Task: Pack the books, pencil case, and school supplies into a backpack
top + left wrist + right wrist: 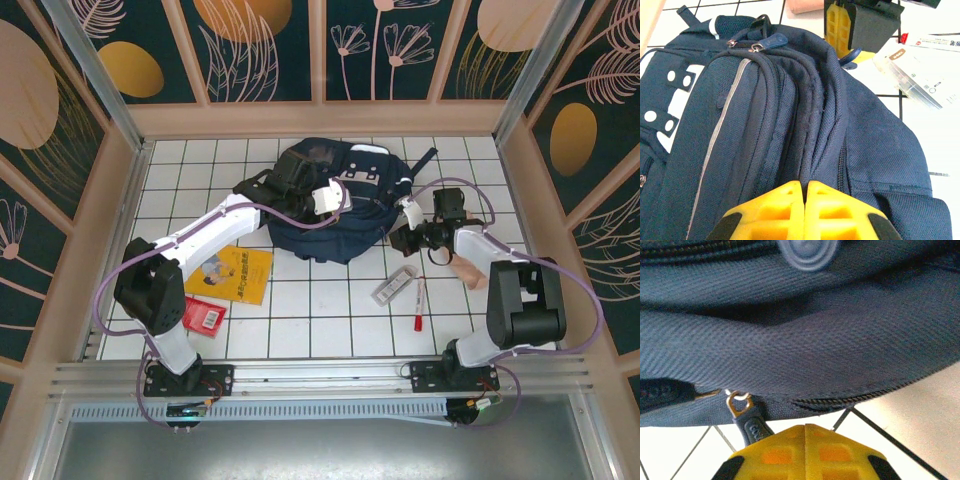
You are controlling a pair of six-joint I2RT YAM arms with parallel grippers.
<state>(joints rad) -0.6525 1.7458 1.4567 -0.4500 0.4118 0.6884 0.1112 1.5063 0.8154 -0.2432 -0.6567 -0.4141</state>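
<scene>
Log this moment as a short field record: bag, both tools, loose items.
bag: navy blue fabric backpack lying on the white tiled table
left: left tool shut on a gathered fold of the backpack
right: right tool shut at the backpack's edge, beside a dark blue zip pull; grip on the pull unclear
books: thin yellow paperback and small red booklet, near-left of the backpack
pencil case: peach-pink fabric pouch, right of the backpack
supplies: red-and-white pen beside whitish-clear flat packet
packed: all five items lie outside
</scene>
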